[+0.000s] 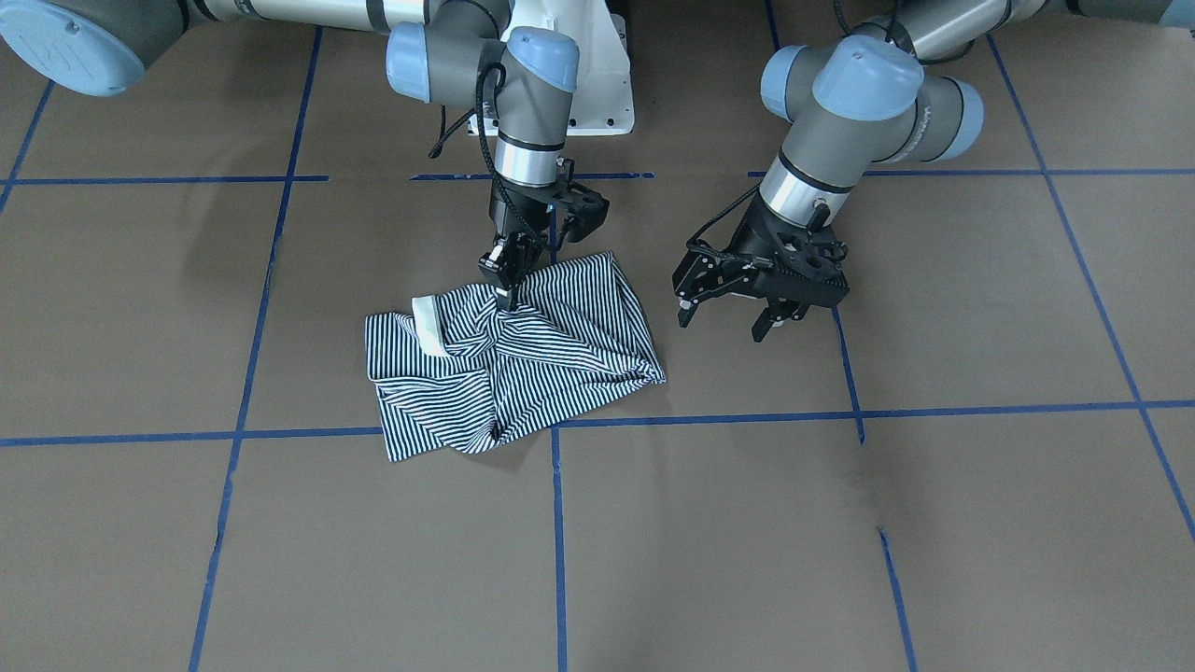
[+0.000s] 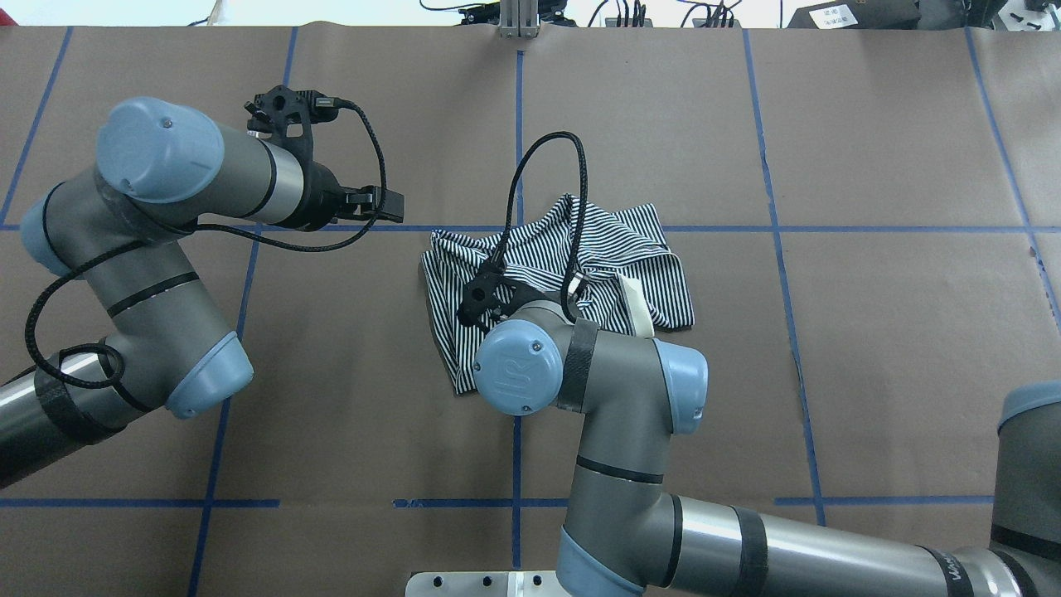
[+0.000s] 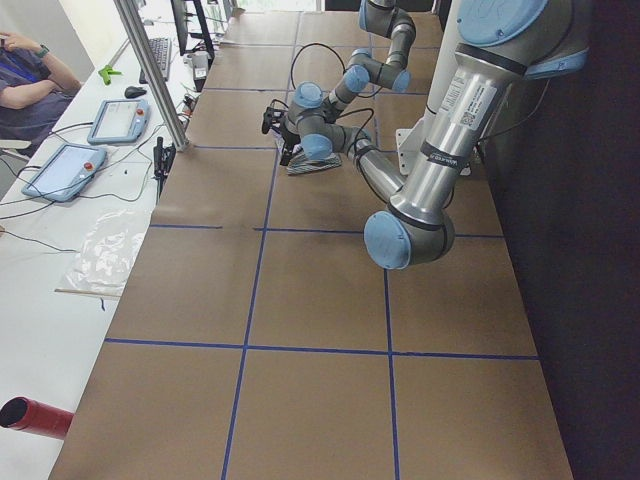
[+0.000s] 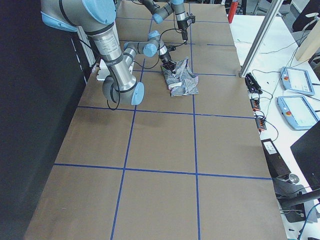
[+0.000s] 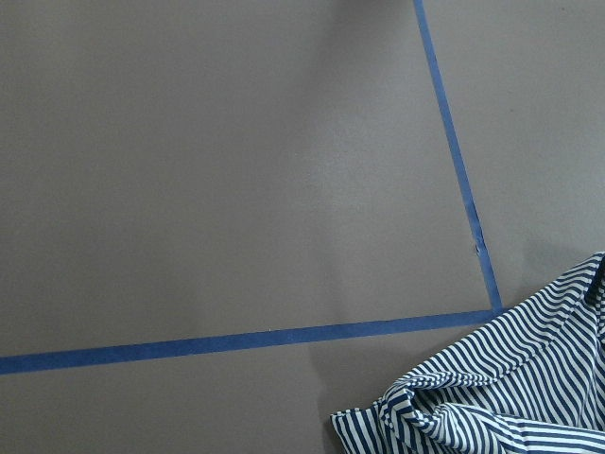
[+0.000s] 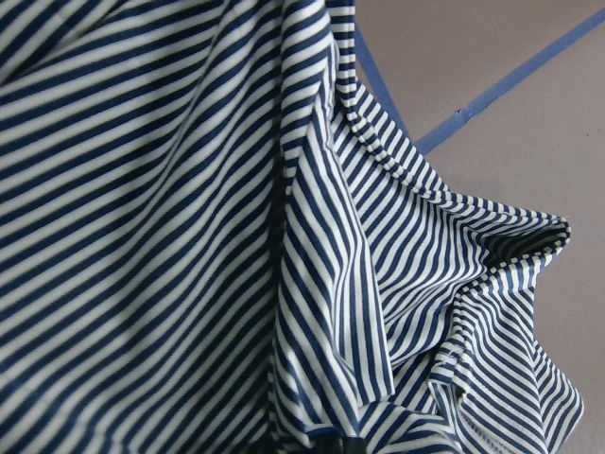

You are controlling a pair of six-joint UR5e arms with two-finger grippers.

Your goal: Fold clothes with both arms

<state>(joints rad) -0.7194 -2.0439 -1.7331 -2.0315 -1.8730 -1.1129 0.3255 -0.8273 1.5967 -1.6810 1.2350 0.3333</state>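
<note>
In the front-facing view the polo shirt [image 1: 523, 364] lies crumpled on the brown tabletop [image 1: 934, 523], about midway along it and well away from every edge, its lower hem just over a blue tape line [image 1: 709, 413]. The cream collar [image 1: 431, 324] shows on the side toward the robot's right end. The right gripper [image 1: 505, 287] stands upright on the shirt's edge nearest the robot, its jaws narrowed onto a raised fold, with creases running to the pinch. The left gripper [image 1: 724, 319] hangs just beside the shirt, on the side toward the tabletop's left end. It does not touch the cloth, and its jaws are spread wide.

From overhead the shirt [image 2: 613, 240] sits mid-tabletop across a tape crossing. The right arm's wrist [image 2: 530, 365] covers its near part and hides that gripper.

In the two side views the shirt [image 3: 312, 167] [image 4: 183, 80] is a small striped heap far along the tabletop, too small to judge the jaws.

The left wrist view shows bare tabletop and only the shirt's bunched edge [image 5: 501, 411] in the lower right corner.

The right wrist view is filled with folded stripes [image 6: 189, 218].
</note>
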